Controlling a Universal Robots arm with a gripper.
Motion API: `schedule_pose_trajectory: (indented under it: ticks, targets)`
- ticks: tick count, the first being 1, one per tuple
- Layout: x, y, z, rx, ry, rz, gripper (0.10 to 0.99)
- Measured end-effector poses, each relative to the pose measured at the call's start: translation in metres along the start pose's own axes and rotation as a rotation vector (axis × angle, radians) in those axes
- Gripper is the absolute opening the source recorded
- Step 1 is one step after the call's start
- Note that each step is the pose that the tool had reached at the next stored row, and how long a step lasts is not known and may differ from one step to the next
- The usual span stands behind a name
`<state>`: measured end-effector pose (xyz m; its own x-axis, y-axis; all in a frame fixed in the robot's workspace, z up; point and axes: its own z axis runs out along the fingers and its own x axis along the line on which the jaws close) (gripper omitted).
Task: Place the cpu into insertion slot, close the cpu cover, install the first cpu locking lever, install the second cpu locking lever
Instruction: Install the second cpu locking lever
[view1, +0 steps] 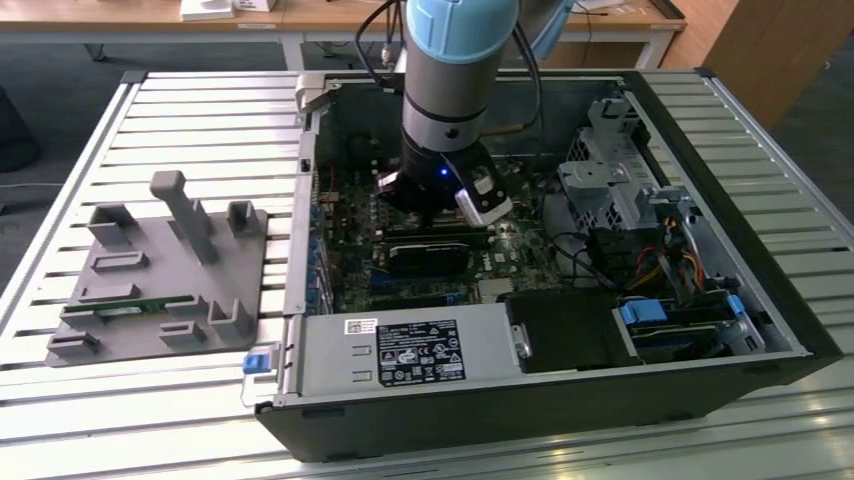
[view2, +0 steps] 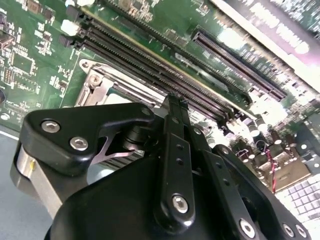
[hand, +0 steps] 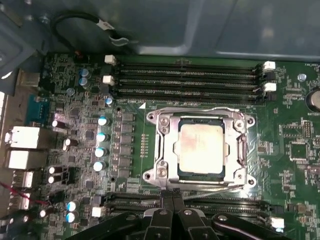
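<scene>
In the first wrist view the cpu (hand: 200, 148) lies flat in the insertion slot (hand: 150, 175), pale metal face up. The silver cpu cover (hand: 167, 150) is down around it, and the chip shows through the cut-out. One thin wire lever (hand: 200, 109) runs along the socket's edge by the memory slots. A second lever (hand: 215, 187) runs slightly slanted along the opposite edge. My gripper (hand: 172, 197) is shut, fingers pressed together, tips right at that second lever's end. In the second wrist view the gripper (view2: 172, 102) hides most of the socket (view2: 102, 82). The exterior view shows the gripper (view1: 441, 205) low inside the case.
Long black memory slots (hand: 190, 80) flank the socket on both sides. A black graphics card (view1: 427, 255) lies just beside my gripper in the open computer case (view1: 747, 330). A grey fixture tray (view1: 160, 280) sits on the slatted table at the exterior view's left.
</scene>
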<state>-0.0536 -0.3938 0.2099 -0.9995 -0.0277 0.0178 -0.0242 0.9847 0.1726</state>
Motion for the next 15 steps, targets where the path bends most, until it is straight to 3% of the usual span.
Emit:
schedule_pose_trajectory:
  ticks: [10,15]
  targets:
    - [0.0093,-0.0029,0.0007,-0.009,0.0003,-0.004,0.106]
    - [0.0114,-0.0039,0.0038,-0.021,0.0003,-0.005,0.106]
